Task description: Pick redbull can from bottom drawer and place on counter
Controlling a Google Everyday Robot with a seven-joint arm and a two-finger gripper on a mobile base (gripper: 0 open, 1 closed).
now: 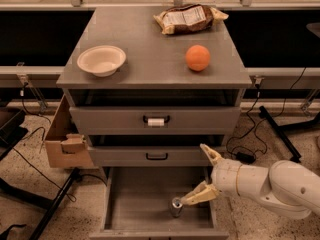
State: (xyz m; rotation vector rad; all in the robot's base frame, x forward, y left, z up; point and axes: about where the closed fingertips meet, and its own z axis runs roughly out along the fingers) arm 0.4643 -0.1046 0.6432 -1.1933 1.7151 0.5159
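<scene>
The redbull can [176, 207] stands upright in the open bottom drawer [145, 199], near its front right; I see its silver top. My gripper [199, 178] is over the drawer's right side, open and empty. Its lower finger [196, 196] reaches the can's right side at the top, and its upper finger [210, 155] points up at the middle drawer's front. The counter [150, 54] is the grey cabinet top above.
On the counter are a white bowl [101, 60] at left, an orange ball [198, 57] at right and a snack bag [189, 18] at the back. A cardboard box [65, 139] leans at the cabinet's left. Cables lie on the floor.
</scene>
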